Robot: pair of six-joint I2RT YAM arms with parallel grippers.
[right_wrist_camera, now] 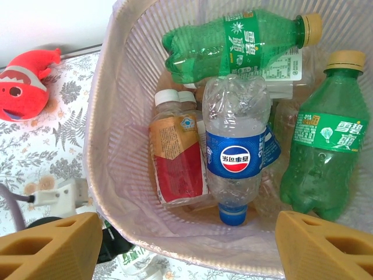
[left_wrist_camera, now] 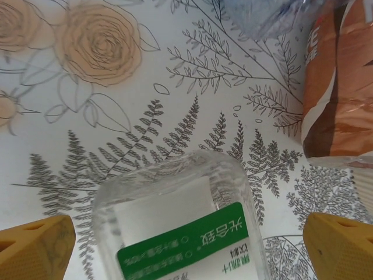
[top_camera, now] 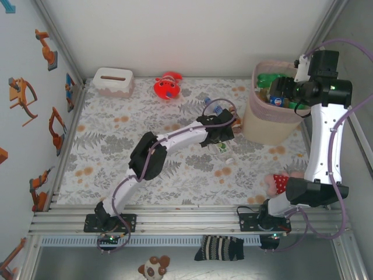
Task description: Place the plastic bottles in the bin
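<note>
Left fingers [left_wrist_camera: 35, 248]: yellow, spread wide at the two bottom corners of the left wrist view, touching nothing.
Left gripper [left_wrist_camera: 186, 248]: released, low over the floral cloth, jaws standing on either side of the clear bottle without contact.
Clear bottle [left_wrist_camera: 175, 227]: green label, lying on the table between the left fingers.
Brown bottle [left_wrist_camera: 335, 81]: brown label, lying on the cloth beyond the clear bottle and to its right, apart from it.
Blue-cap bottle [top_camera: 213, 106]: clear, lying on the table just past the left gripper, near the bin.
Right gripper [right_wrist_camera: 186, 248]: hangs over the bin's mouth, fingers well apart, nothing between them.
Bin [right_wrist_camera: 108, 134]: pink, slatted, lined with a bag, upright at the far right of the table.
Pepsi bottle [right_wrist_camera: 236, 157]: clear, blue label, inside the bin, cap down.
Green bottle [right_wrist_camera: 239, 41]: yellow cap, lying across the far side inside the bin.
Second green bottle [right_wrist_camera: 323, 146]: inside the bin at the right wall, cap up.
Red-label bottle [right_wrist_camera: 175, 157]: white cap, inside the bin, left of the Pepsi bottle.
Red plush [top_camera: 168, 86]: on the far part of the table, left of the bin.
Tissue box [top_camera: 113, 81]: white, at the far left corner.
</note>
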